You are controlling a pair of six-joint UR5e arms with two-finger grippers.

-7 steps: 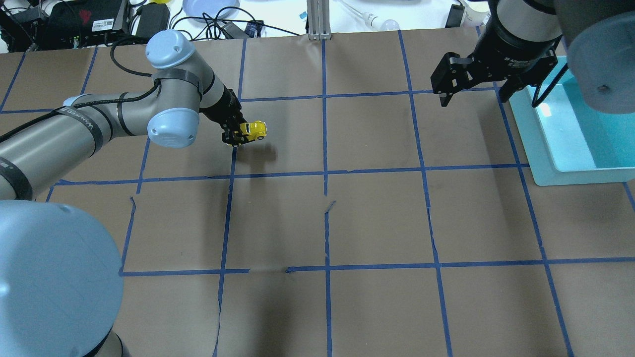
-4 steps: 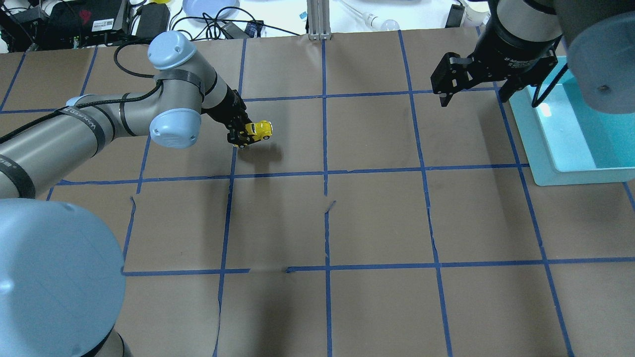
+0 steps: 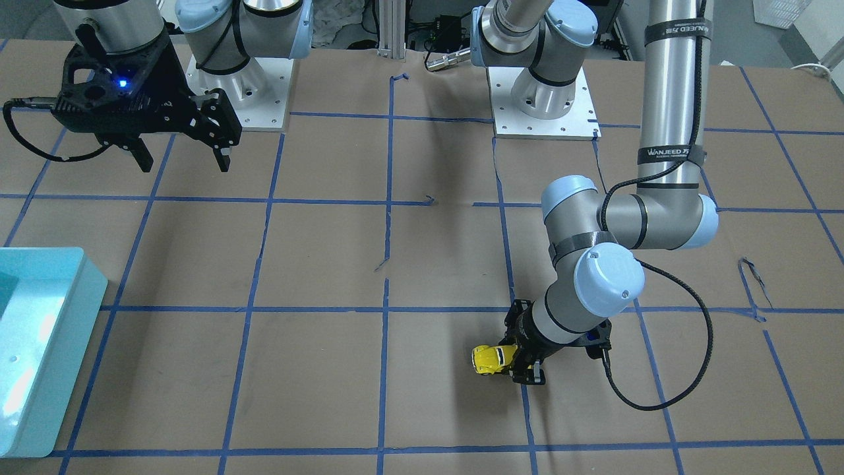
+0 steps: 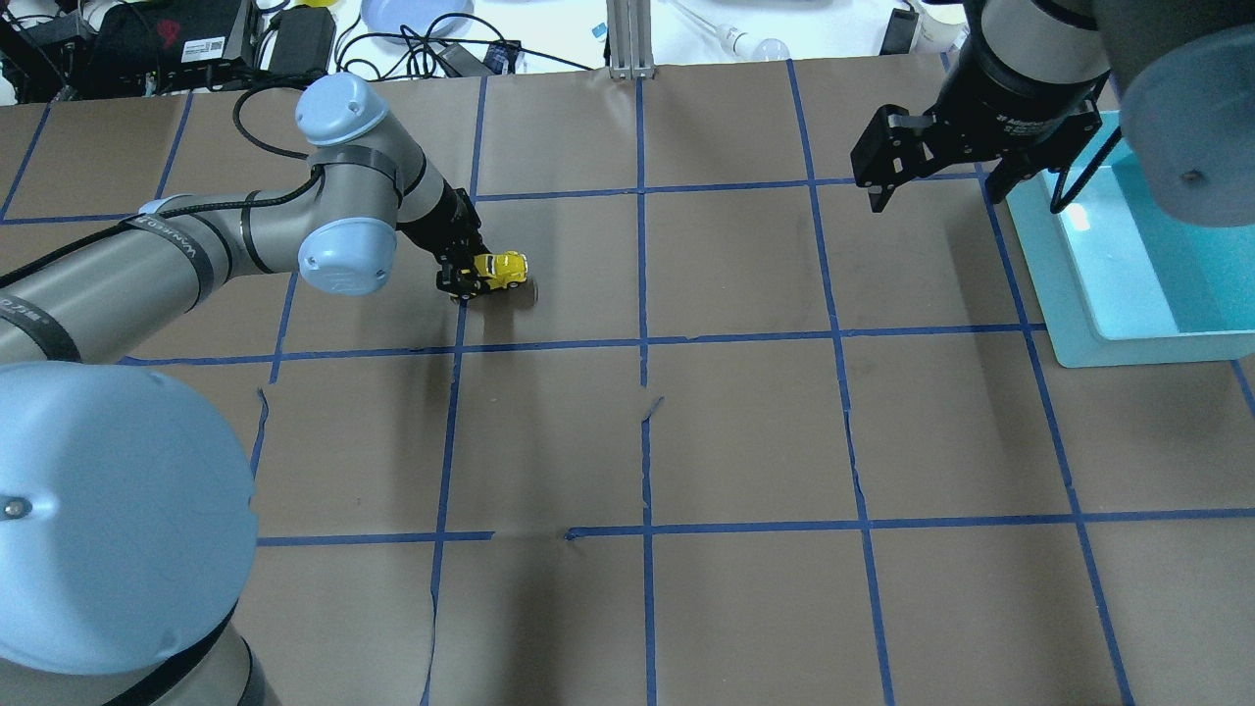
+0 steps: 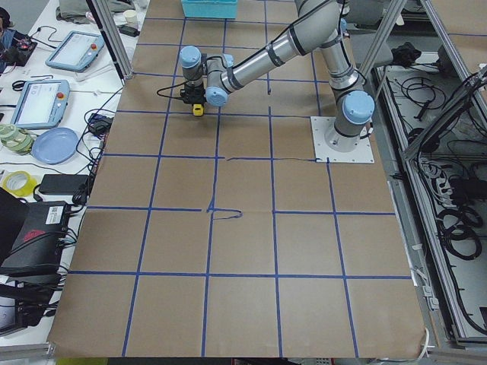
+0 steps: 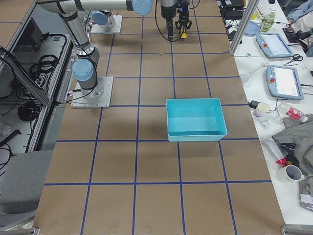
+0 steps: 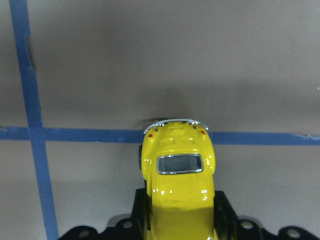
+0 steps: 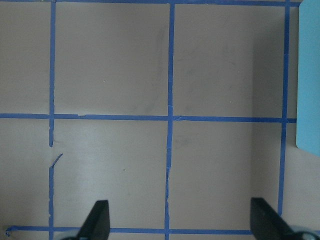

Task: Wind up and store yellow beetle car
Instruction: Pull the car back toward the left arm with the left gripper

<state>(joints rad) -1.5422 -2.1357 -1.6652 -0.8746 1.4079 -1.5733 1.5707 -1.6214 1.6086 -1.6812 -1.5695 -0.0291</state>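
Observation:
The yellow beetle car is clamped between the fingers of my left gripper, low over the brown paper, left of the table's middle. It also shows in the front-facing view and fills the left wrist view, its small window and red lights pointing away from the gripper. Its shadow lies right under it, so it is at or just above the surface. My right gripper hangs open and empty high over the far right, beside the teal bin.
The teal bin stands empty at the table's right edge. Blue tape lines grid the brown paper. Cables, a blue plate and boxes lie beyond the far edge. The right wrist view shows only bare paper and the bin's edge.
My left gripper first shifted slightly right with the car, then came back left and down; the car's shadow has closed up under it. The right arm has not moved.

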